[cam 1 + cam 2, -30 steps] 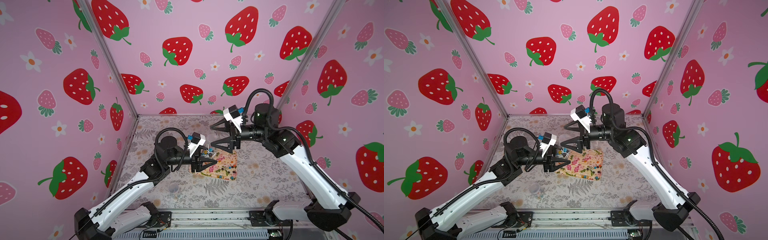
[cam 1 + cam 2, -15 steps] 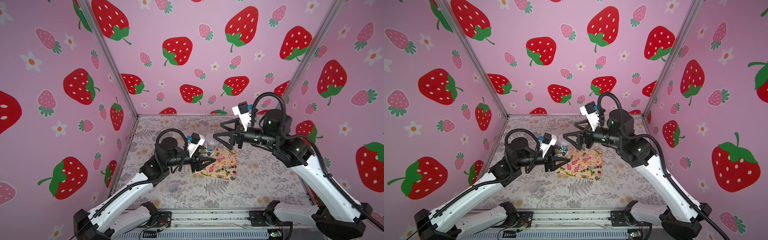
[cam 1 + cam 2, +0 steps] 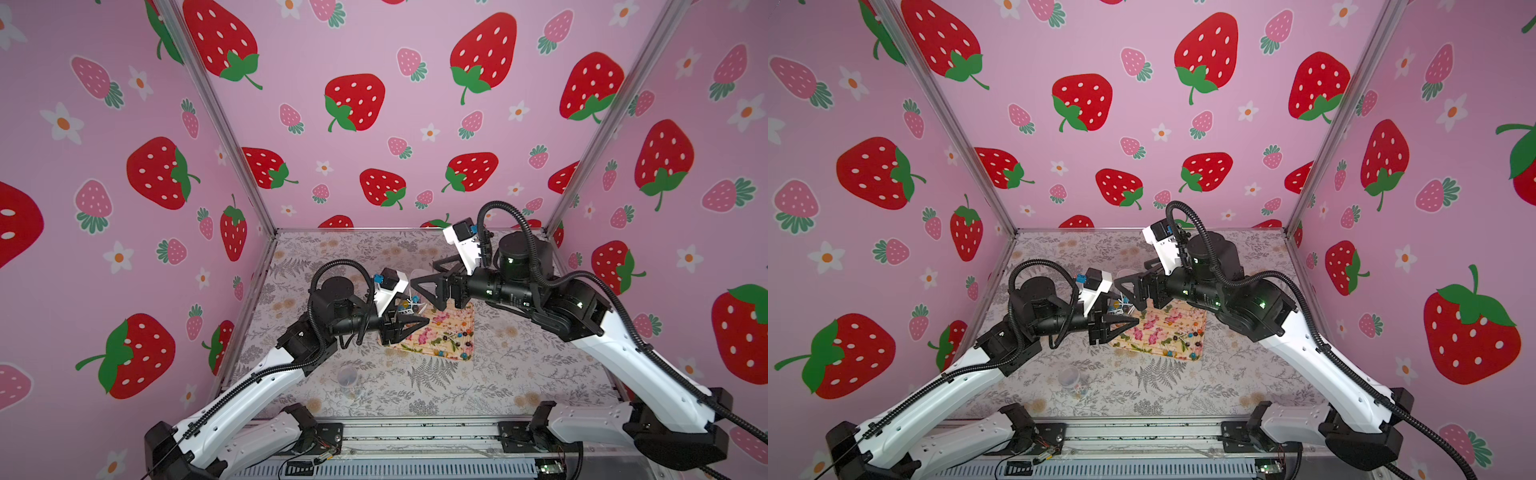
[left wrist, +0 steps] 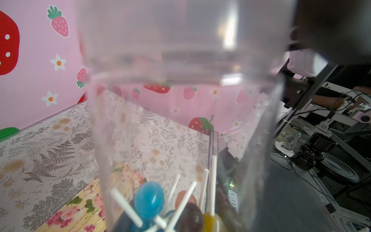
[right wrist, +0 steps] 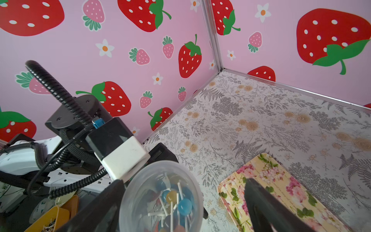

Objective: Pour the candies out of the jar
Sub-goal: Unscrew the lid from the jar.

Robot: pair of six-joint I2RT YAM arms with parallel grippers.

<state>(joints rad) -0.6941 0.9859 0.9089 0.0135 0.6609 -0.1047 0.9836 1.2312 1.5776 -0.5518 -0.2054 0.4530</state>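
top views: high, front, looking down | wrists: both near jar [image 4: 180, 120]

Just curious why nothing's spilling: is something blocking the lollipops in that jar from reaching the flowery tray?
A clear lid is still on the jar; its mouth is closed over the lollipops. The open right gripper sits at that lid, a finger on each side, one between it and the floral tray.

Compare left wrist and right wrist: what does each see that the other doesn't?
Left wrist only: the jar side-on through its clear wall, and a second small jar on the table. Right wrist only: the top of the jar's clear lid, with the left arm's camera housing beside its rim. Both: candies in the jar, floral tray, table.
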